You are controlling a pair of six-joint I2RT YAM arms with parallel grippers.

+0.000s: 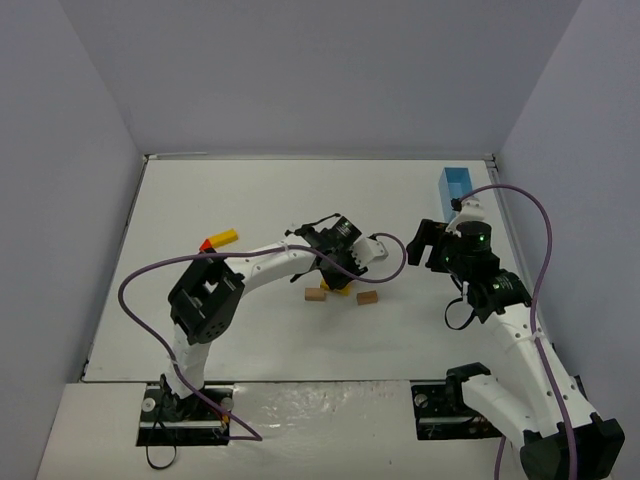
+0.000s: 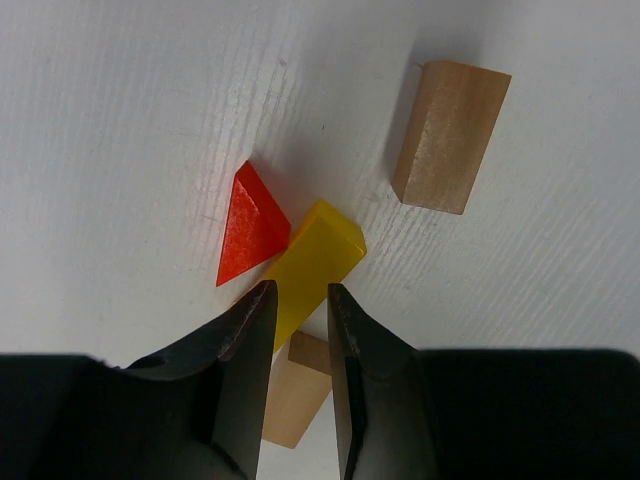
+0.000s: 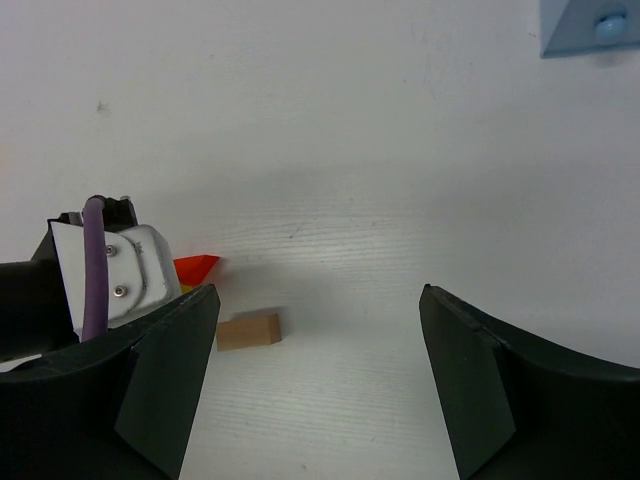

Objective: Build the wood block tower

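Left wrist view: I am positioning the left tool [image 2: 298, 292] over the near end of the yellow block [image 2: 318, 250], which is lying mid-table [image 2: 120, 120] with its long axis running diagonally up-right. The fingers are nearly together, and I cannot tell whether they are gripping. The right tool [image 3: 312, 292] is hanging spread and empty, farther off.

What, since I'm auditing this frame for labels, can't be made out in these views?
Left wrist: fingers of the left claw hide half the near tan block; whether it grips the yellow block is unclear.
Top view: that claw covers most of the yellow block and red wedge.
Right wrist: the blue box is cut off at the top edge.
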